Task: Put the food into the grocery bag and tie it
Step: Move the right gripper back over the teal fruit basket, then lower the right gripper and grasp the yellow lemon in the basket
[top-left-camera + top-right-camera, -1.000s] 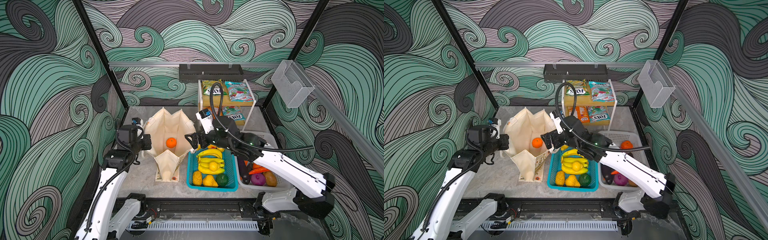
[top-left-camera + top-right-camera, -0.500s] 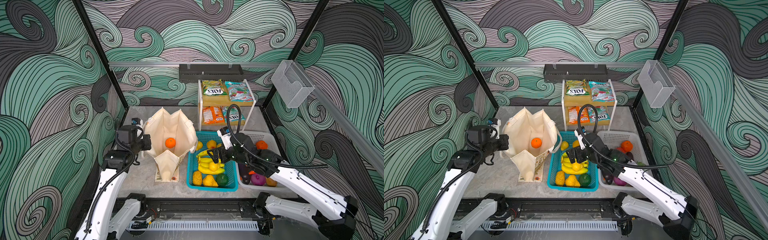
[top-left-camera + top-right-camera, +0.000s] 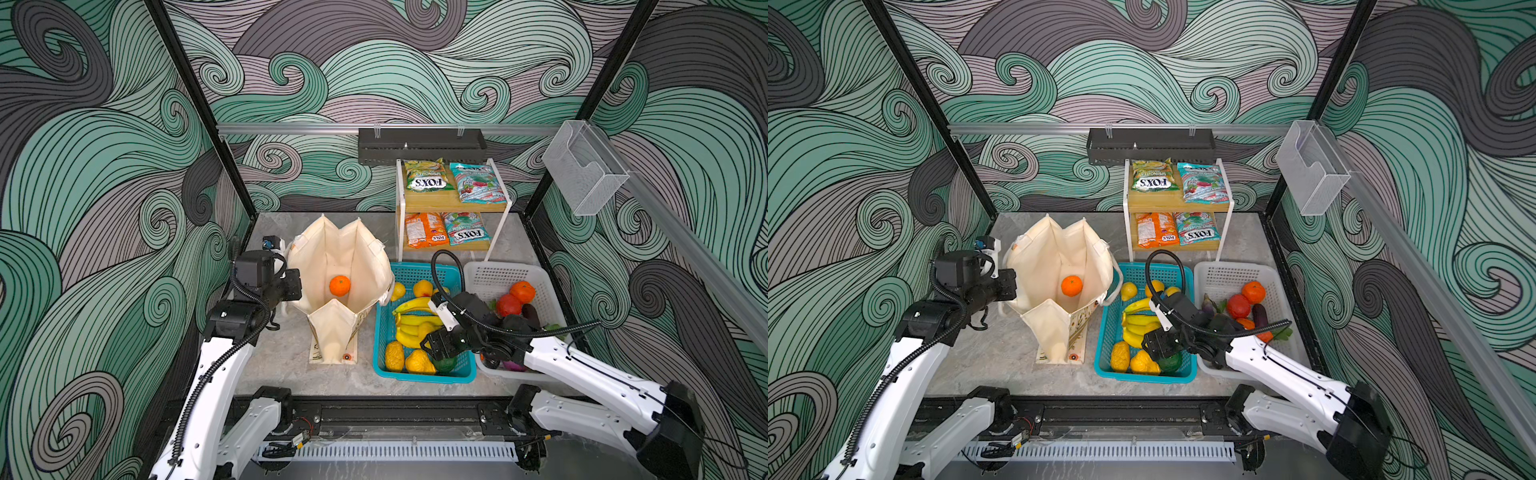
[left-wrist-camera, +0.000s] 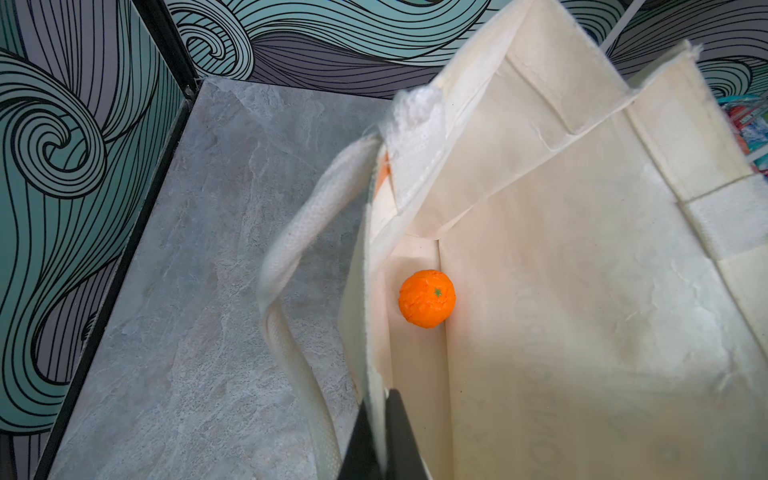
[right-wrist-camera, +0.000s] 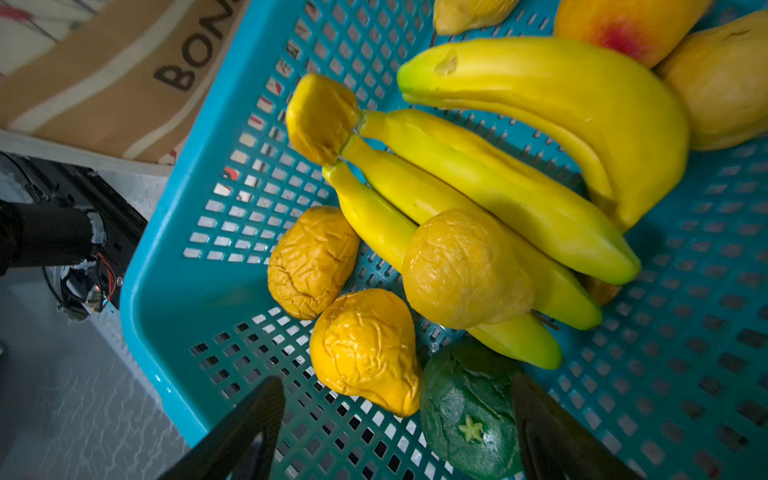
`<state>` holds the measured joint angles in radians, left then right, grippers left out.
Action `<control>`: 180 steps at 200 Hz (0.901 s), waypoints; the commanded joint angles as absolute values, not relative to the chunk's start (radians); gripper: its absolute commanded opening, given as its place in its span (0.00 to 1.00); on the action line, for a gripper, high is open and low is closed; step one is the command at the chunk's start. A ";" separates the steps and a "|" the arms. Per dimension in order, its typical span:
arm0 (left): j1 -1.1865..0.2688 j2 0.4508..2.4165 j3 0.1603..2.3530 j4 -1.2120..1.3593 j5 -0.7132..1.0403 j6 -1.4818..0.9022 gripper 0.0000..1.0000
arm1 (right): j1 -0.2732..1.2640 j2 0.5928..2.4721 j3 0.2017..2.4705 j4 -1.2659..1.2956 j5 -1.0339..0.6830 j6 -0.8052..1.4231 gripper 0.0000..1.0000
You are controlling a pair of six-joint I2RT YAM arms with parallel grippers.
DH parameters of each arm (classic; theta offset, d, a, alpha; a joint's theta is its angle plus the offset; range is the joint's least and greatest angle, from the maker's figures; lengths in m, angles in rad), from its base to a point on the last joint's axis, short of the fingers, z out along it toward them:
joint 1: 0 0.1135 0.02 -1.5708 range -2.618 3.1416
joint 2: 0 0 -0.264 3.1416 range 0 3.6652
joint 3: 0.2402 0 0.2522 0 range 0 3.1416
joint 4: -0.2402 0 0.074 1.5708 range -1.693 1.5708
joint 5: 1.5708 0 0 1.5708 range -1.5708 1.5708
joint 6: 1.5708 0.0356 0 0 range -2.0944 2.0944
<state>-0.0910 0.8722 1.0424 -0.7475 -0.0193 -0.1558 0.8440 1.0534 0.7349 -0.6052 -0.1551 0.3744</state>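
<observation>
The cream grocery bag (image 3: 357, 253) (image 3: 1054, 249) stands open on the left in both top views, with one orange (image 3: 340, 285) (image 4: 427, 298) at its bottom. My left gripper (image 4: 380, 399) (image 3: 300, 286) is shut on the bag's left rim, holding it open. My right gripper (image 5: 395, 380) (image 3: 428, 345) hangs open inside the teal basket (image 3: 384, 357); a green fruit (image 5: 469, 411) and a wrinkled yellow fruit (image 5: 365, 349) lie between its fingers, untouched. Yellow bananas (image 5: 498, 187) (image 3: 411, 322) lie just beyond. Several FOX'S snack packets (image 3: 426, 176) sit on the shelf.
A white basket (image 3: 498, 274) on the right holds red and orange fruit and an eggplant (image 3: 1259, 316). The wooden two-tier shelf (image 3: 453, 205) stands behind both baskets. A black tray (image 3: 419, 143) hangs on the back rail. The bag's strap handle (image 4: 291, 257) loops beside my left gripper.
My right arm has swung from beside the bag's mouth back over the teal basket and down toward its front. Its jaws have narrowed a little. The left arm has not moved.
</observation>
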 commanded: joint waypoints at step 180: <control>-0.084 0.869 1.047 -0.726 -0.022 -0.141 0.00 | 0.933 1.345 0.658 -0.380 -0.174 0.388 0.78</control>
<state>-0.0910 0.8734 1.0424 -0.7475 -0.0189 -0.1497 0.9314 1.3323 0.6655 -0.3416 -0.1837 0.3965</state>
